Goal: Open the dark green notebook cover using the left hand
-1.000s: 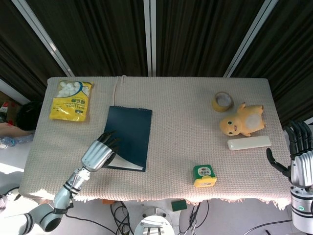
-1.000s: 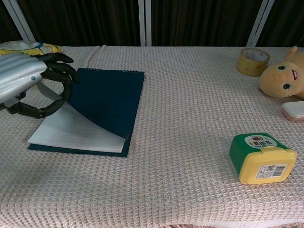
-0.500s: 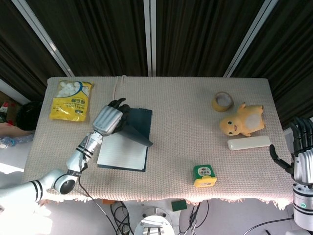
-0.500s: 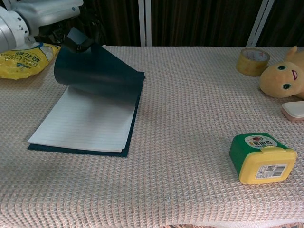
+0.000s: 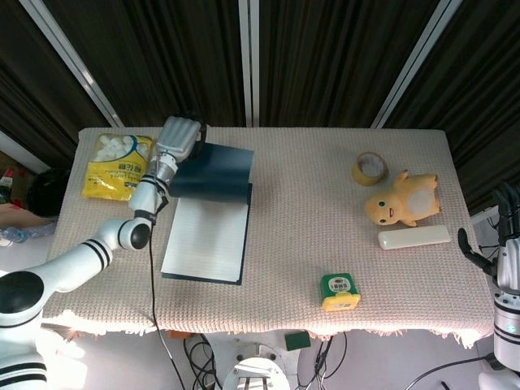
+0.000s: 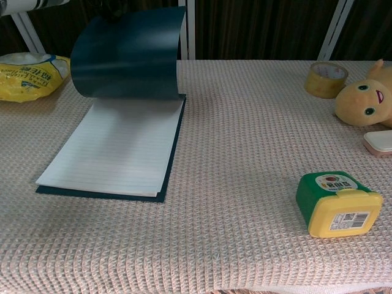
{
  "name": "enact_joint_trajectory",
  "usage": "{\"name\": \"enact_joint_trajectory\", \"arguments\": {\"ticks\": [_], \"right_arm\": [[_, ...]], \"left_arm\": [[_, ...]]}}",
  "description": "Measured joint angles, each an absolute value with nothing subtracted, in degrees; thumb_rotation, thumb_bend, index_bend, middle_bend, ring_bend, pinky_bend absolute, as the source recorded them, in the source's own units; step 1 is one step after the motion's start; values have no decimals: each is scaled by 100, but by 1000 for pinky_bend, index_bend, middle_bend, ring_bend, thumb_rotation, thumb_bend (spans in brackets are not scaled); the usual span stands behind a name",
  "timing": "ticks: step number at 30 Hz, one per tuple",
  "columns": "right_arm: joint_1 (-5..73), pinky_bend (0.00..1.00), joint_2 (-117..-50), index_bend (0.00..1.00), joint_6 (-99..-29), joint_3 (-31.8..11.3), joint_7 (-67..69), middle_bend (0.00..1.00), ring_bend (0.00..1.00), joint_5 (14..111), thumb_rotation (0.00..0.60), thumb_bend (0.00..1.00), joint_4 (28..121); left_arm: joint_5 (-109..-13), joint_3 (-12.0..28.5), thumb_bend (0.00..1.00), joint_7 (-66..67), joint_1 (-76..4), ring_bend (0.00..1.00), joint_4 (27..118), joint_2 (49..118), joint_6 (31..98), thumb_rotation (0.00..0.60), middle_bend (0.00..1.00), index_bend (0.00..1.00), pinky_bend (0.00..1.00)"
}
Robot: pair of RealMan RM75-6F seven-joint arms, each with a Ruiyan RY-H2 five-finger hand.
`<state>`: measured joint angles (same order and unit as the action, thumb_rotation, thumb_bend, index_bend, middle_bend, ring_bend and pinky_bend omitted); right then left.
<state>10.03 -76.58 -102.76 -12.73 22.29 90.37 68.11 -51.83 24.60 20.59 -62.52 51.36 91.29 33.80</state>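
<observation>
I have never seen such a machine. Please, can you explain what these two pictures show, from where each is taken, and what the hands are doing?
This is a robot with two arms, each ending in a hand much like a person's. One picture looks down from its head, the other looks forward from its chest, low over the table.

The left hand holds the notebook's cover, lifted up and back, so the lined page shows. The right hand hangs at the table's edge, fingers apart, holding nothing.

Also on the table: a yellow bag, a tape roll, a yellow plush toy, a white case, and a small green and yellow box.
</observation>
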Motion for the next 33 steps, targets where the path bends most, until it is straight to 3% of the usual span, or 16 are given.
{"name": "enact_joint_trajectory", "arguments": {"ticks": [8, 16, 18, 20, 22, 25, 27, 33], "right_arm": [[1194, 0, -7699, 0, -9926, -1440, 2407, 0, 0, 8763, 600, 346, 6566], [1268, 0, -7755, 0, -9799, -1507, 2425, 0, 0, 8627, 600, 348, 6463], [1258, 0, -7752, 0, -9805, -1503, 2410, 0, 0, 8622, 600, 350, 6469], [1249, 0, -7748, 0, -9816, -1498, 2391, 0, 0, 8620, 600, 352, 6481], [1240, 0, -7742, 0, -9822, -1485, 2379, 0, 0, 8624, 600, 353, 6501], [1234, 0, -7732, 0, -9830, -1462, 2348, 0, 0, 8650, 600, 354, 6528], [1229, 0, -7721, 0, -9845, -1450, 2323, 0, 0, 8666, 600, 355, 6549], [1224, 0, -7681, 0, -9842, -1454, 2295, 0, 0, 8655, 600, 359, 6592]], "left_arm": [[-4807, 2505, 499, 2063, -7235, 166, 2858, 9909, 2712, 600, 369, 745, 241], [-4991, 2558, 467, 1346, -7900, 183, 1287, 10621, 2671, 600, 375, 712, 263], [-5072, 2570, 419, 1110, -7964, 183, 1071, 10750, 2733, 600, 352, 630, 263], [-5117, 2589, 297, 991, -7983, 180, 896, 10848, 2734, 600, 261, 326, 258], [-5118, 2615, 222, 1008, -7980, 173, 771, 10905, 2651, 600, 205, 118, 245], [-5084, 2691, 167, 1106, -7962, 151, 628, 10996, 2589, 600, 152, 13, 220], [-5032, 2781, 153, 1129, -7941, 136, 585, 11049, 2700, 598, 115, 0, 209], [-4862, 3069, 146, 1214, -7907, 78, 503, 11122, 3064, 448, 34, 0, 165]]}}
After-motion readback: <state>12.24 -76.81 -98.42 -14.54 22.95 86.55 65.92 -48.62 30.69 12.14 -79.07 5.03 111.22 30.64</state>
